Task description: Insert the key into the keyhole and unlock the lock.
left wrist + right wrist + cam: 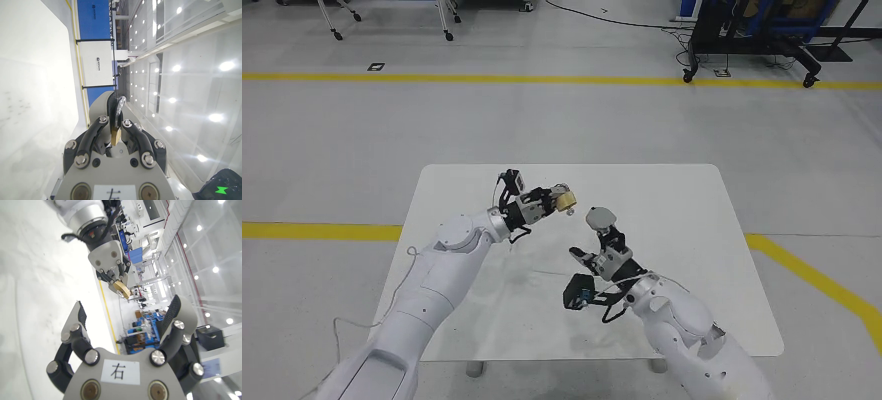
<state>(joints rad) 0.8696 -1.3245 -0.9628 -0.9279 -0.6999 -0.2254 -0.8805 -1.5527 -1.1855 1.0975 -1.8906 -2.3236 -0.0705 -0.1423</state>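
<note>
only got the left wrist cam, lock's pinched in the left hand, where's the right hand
Observer: The right hand is open and holds nothing. It points at the lock with a gap between them.
Operator: what part of the lock faces it
Observer: A brass face with a round silver part set in it; it is too small to tell more.
Operator: where's all this over the table
Observer: In the top view the lock is held up off the table, over its middle, and the right hand is on the side nearer the robot.
</note>
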